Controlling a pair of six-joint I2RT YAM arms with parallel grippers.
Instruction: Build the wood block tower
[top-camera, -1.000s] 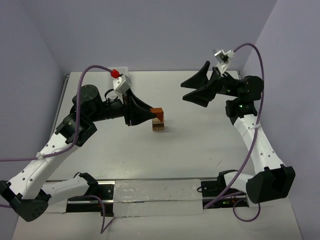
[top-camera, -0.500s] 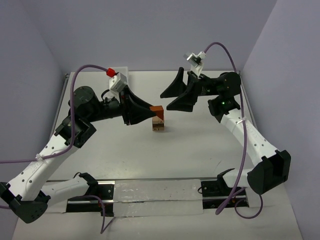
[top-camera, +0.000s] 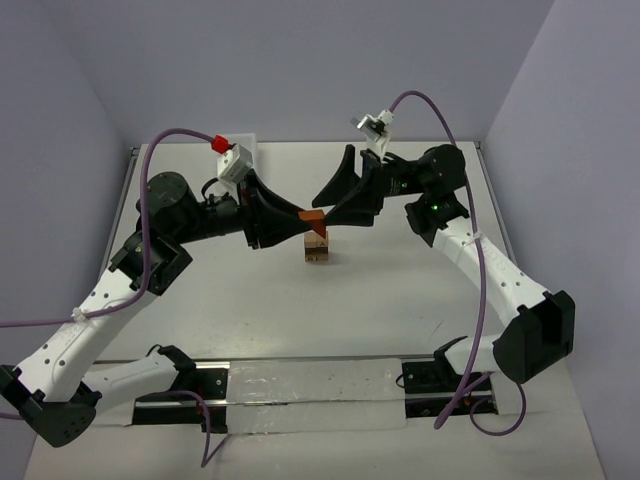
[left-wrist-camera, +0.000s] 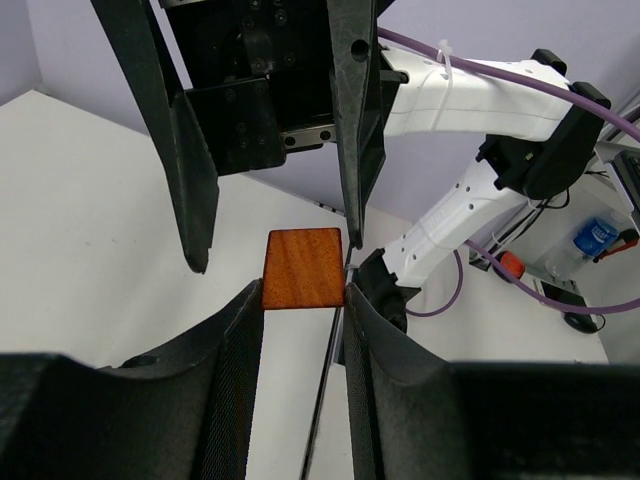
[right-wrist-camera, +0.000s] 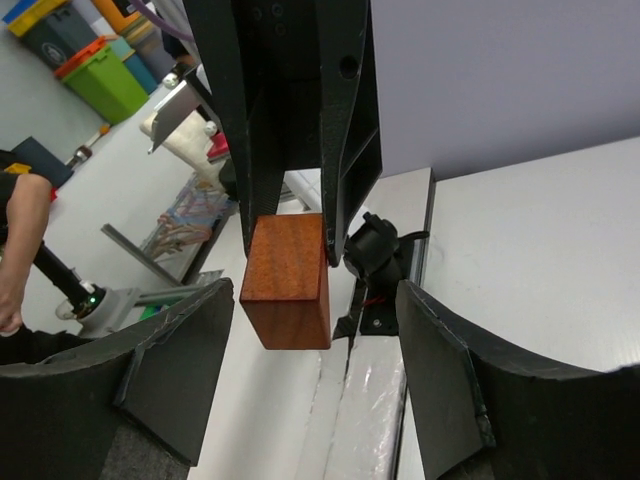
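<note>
The left claw (top-camera: 308, 217) reaches in from the left and is clamped on a reddish-brown block (top-camera: 313, 216), one finger pressed against each of two opposite sides. In the left wrist view the block (left-wrist-camera: 302, 270) sits right at the tips of that claw (left-wrist-camera: 302, 288), and most of its upper face is uncovered.

The right claw (top-camera: 322, 212) comes in from the right to meet it, its fingers spread apart. In the right wrist view the held block (right-wrist-camera: 287, 280) lies between the fingers of this claw (right-wrist-camera: 315, 295) with open space on both sides, nearer to one finger than to the other, so it grips nothing. From the left wrist, one of its fingers (left-wrist-camera: 350, 140) ends close beside an edge of the block. The other finger stands clearly off to the opposite side.

The wood block tower (top-camera: 317, 248) stands on the white tabletop (top-camera: 400, 290) about midway between left and right, in the far half. It is a short stack with a light tan piece over a darker one. The held block hangs much higher than its top, set slightly to the left. The block does not touch the stack. Both claws meet high above the table and only appear to be over the tower in the overhead view.
</note>
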